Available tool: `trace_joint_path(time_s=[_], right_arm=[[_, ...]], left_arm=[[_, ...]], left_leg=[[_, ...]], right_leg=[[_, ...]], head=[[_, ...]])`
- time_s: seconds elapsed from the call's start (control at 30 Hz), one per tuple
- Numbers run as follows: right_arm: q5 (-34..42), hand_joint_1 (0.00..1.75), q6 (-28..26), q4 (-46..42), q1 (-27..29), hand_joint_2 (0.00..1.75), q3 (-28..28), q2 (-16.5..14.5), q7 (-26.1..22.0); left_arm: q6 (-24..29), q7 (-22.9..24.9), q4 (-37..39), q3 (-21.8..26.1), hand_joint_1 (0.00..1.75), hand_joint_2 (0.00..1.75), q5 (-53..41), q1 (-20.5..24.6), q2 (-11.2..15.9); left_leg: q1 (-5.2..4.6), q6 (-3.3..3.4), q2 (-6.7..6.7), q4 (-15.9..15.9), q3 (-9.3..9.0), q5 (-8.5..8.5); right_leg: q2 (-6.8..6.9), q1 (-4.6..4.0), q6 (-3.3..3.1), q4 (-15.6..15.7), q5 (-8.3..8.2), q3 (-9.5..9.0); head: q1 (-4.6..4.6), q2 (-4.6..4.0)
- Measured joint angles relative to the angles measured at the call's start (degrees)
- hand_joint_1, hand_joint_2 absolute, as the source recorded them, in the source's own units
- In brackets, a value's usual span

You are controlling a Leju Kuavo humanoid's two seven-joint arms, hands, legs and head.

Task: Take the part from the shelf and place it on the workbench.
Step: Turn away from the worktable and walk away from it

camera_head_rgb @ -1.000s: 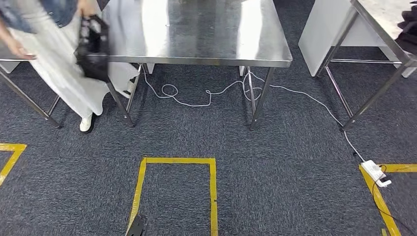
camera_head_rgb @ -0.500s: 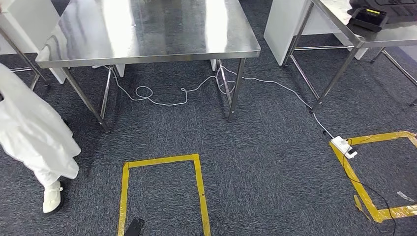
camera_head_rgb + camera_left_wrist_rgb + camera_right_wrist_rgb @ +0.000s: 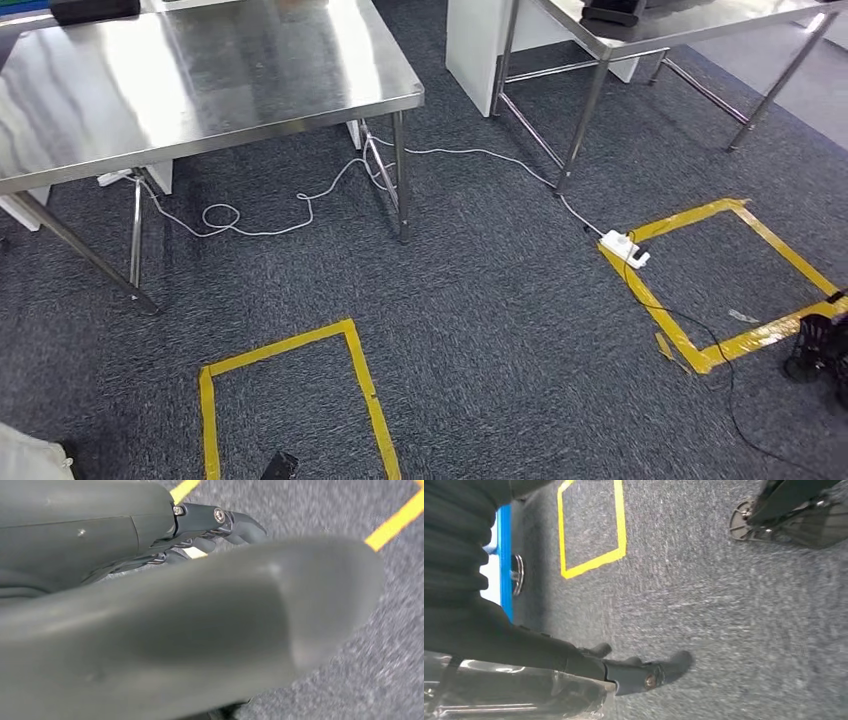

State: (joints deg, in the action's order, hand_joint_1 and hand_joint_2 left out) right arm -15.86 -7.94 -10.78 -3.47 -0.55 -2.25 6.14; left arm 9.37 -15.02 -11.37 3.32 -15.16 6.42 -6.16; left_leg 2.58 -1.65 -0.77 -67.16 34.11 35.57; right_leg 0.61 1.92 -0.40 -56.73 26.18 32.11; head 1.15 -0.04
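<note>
Part [image 3: 509, 692] seemingly glossy, crinkled, clear-wrapped, beside right hand [image 3: 624, 672], hold unclear, left hand [image 3: 210, 625] loosely spread, empty, brushed-steel workbench [image 3: 200, 70].

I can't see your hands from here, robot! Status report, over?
Right hand's hold unclear, fingers out. Left hand hanging, thumb hides its grip. Clear-wrapped part seen at right hand. Power strip and cable on floor ahead.
</note>
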Motion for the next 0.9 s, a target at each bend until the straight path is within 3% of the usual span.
trace_joint_path(time_s=[0.03, 0.07, 0.1, 0.17, 0.23, 0.3, 0.37, 0.43, 0.47, 0.53, 0.57, 0.6, 0.63, 0.67, 0.7, 0.77, 0.8, 0.83, 0.87, 0.9], right_arm=[[-0.3, 0.0, -0.2, 0.0, 0.0, 1.75, 0.0, -0.2, -0.2], [-0.5, 0.0, -0.5, 0.0, 0.1, 1.75, 0.0, -0.3, -0.4], [-0.8, 0.0, -0.8, 0.0, 0.3, 1.75, 0.0, -0.4, -0.6], [-1.2, 0.0, -1.1, 0.0, 0.5, 1.75, 0.0, -0.5, -0.7], [-1.5, 0.0, -1.2, 0.0, 0.6, 1.75, 0.0, -0.5, -0.9], [-1.9, 0.0, -1.3, 0.0, 0.6, 1.75, 0.0, -0.3, -1.2], [-2.0, 0.0, -1.3, 0.1, 0.8, 1.75, 0.0, -0.2, -1.6], [-2.0, 0.0, -1.3, 0.1, 1.0, 1.75, 0.0, -0.1, -1.9], [-2.0, 0.0, -1.3, 0.1, 1.0, 1.75, 0.0, -0.1, -2.0], [-1.9, 0.0, -1.3, 0.1, 0.9, 1.75, 0.0, -0.1, -2.5], [-1.8, 0.0, -1.3, 0.1, 0.9, 1.75, 0.0, -0.1, -2.8], [-1.7, 0.0, -1.3, 0.1, 1.0, 1.75, 0.0, -0.1, -3.0], [-1.6, 0.0, -1.3, 0.1, 1.1, 1.75, 0.0, -0.1, -3.2], [-1.5, 0.0, -1.3, 0.1, 1.2, 1.75, 0.0, 0.0, -3.1], [-1.3, 0.0, -1.4, 0.1, 1.3, 1.75, 0.0, 0.0, -2.9], [-1.2, 0.0, -1.6, 0.1, 1.1, 1.75, -0.1, -0.1, -1.9], [-1.2, 0.0, -1.7, 0.1, 1.1, 1.75, -0.2, -0.1, -1.3], [-1.2, 0.0, -1.8, 0.2, 1.1, 1.75, -0.2, -0.1, -0.7], [-1.3, 0.0, -1.8, 0.2, 1.1, 1.75, -0.3, -0.1, -0.2], [-1.4, 0.0, -1.8, 0.2, 1.2, 1.75, -0.3, -0.2, 0.2]], left_arm=[[0.1, -0.1, 0.0, 0.0, 0.0, 0.0, 0.0, -0.4, 0.1], [0.2, -0.2, 0.1, 0.0, 0.0, 0.0, 0.0, -0.8, 0.2], [0.3, -0.2, 0.2, 0.0, 0.0, 0.0, 0.0, -1.1, 0.2], [0.5, -0.3, 0.2, 0.0, 0.0, 0.0, 0.0, -1.3, 0.3], [0.6, -0.3, 0.3, 0.0, 0.0, 0.0, 0.0, -1.5, 0.3], [0.7, -0.4, 0.3, 0.0, 0.0, 0.0, 0.0, -1.6, 0.3], [1.0, -0.5, 0.3, 0.1, 0.0, 0.0, 0.1, -1.7, 0.3], [1.2, -0.6, 0.3, 0.1, 0.0, 0.0, 0.1, -1.9, 0.3], [1.3, -0.7, 0.3, 0.1, 0.0, 0.0, 0.1, -2.1, 0.3], [1.4, -0.7, 0.3, 0.1, 0.0, 0.0, 0.1, -2.6, 0.3], [1.5, -0.7, 0.4, 0.1, 0.0, 0.0, 0.1, -2.8, 0.3], [1.5, -0.7, 0.4, 0.1, 0.0, 0.0, 0.0, -2.9, 0.3], [1.5, -0.7, 0.4, 0.1, 0.0, 0.0, -0.2, -3.0, 0.2], [1.4, -0.6, 0.4, 0.1, 0.0, 0.0, -0.4, -3.0, 0.2], [1.2, -0.6, 0.4, 0.1, 0.0, 0.0, -0.7, -3.0, 0.2], [0.6, -0.5, 0.4, 0.0, 0.0, 0.0, -1.1, -3.1, 0.1], [0.4, -0.4, 0.4, 0.0, 0.0, 0.0, -1.2, -3.1, 0.1], [0.1, -0.3, 0.4, 0.0, 0.0, 0.0, -1.3, -3.1, 0.1], [-0.1, -0.1, 0.4, 0.0, 0.0, 0.0, -1.4, -3.1, 0.1], [-0.2, 0.0, 0.4, 0.0, 0.0, 0.0, -1.5, -3.0, 0.1]], left_leg=[[-0.1, 0.18, 0.68, -3.7, 1.52, 2.01], [-0.18, 0.33, 0.93, -6.1, 2.41, 2.98], [-0.2, 0.46, 1.0, -6.5, 2.27, 2.69], [-0.03, 0.54, 1.57, -0.8, -1.17, -0.49], [0.03, 0.61, 3.17, 5.9, -4.55, -2.99], [-0.33, 1.35, 3.6, 7.9, -5.29, -3.39], [-0.77, 2.68, 2.43, 8.1, -5.2, -3.88], [-0.95, 3.79, 1.27, 8.2, -4.99, -4.51], [-0.97, 4.11, 0.55, 8.3, -4.91, -4.68], [-1.12, 4.27, -1.0, 8.2, -4.77, -4.66], [-1.23, 4.3, -1.82, 8.2, -4.68, -4.62], [-1.34, 4.3, -2.55, 8.2, -4.62, -4.57], [-1.43, 4.28, -3.22, 8.2, -4.62, -4.49], [-1.5, 4.21, -3.83, 8.2, -4.71, -4.4], [-1.56, 4.08, -4.41, 8.2, -4.89, -4.3], [-1.72, 3.5, -5.55, 8.3, -5.42, -3.91], [-1.74, 3.15, -6.2, 8.4, -5.73, -3.72], [-1.74, 2.78, -6.94, 8.6, -6.07, -3.56], [-1.64, 2.42, -7.17, 8.7, -6.43, -3.38], [-1.54, 2.12, -6.22, 8.4, -6.6, -2.98]], right_leg=[[-0.86, -0.24, -0.24, 0.0, -0.24, 0.25], [-1.79, -0.43, -0.22, 0.0, -0.47, 0.47], [-2.71, -0.51, -0.06, -0.1, -0.69, 0.53], [-4.35, -0.37, 0.44, -0.5, -1.01, 0.81], [-5.67, -0.61, 1.03, -1.3, -0.99, 1.47], [-6.43, -1.15, 1.72, -1.5, -0.81, 2.18], [-6.65, -1.19, 2.45, -1.5, -0.99, 2.62], [-4.77, -1.01, 2.52, -4.0, 0.25, 3.75], [-3.34, -0.91, 2.29, -7.1, 1.88, 5.1], [-1.56, -0.91, 2.14, -15.0, 5.68, 8.87], [-1.31, -0.91, 2.35, -17.9, 6.78, 10.2], [-1.17, -0.92, 2.69, -18.7, 6.97, 10.4], [-0.9, -0.96, 3.06, -16.8, 6.26, 9.24], [-0.16, -1.08, 3.29, -12.9, 5.02, 6.95], [1.36, -1.33, 3.19, -8.5, 3.61, 4.47], [4.28, -2.14, 2.47, -2.7, 1.61, 1.45], [4.93, -2.5, 1.95, -2.1, 1.18, 1.27], [4.54, -2.75, 1.6, -1.9, 0.94, 1.42], [3.72, -2.3, 1.15, -1.6, 0.55, 1.21], [2.9, -1.84, 0.79, -1.1, 0.19, 0.92]], head=[[0.02, 0.0], [0.01, 0.0], [0.03, 0.0], [0.03, 0.0], [0.1, 0.0], [-0.09, 0.0], [-0.35, 0.0], [-0.55, 0.0], [-0.72, 0.0], [-1.09, 0.0], [-1.12, 0.0], [-1.13, 0.0], [-1.14, 0.0], [-1.16, 0.0], [-1.17, 0.0], [-1.24, 0.0], [-1.28, 0.0], [-1.34, 0.0], [-1.44, 0.0], [-1.27, 0.0]])
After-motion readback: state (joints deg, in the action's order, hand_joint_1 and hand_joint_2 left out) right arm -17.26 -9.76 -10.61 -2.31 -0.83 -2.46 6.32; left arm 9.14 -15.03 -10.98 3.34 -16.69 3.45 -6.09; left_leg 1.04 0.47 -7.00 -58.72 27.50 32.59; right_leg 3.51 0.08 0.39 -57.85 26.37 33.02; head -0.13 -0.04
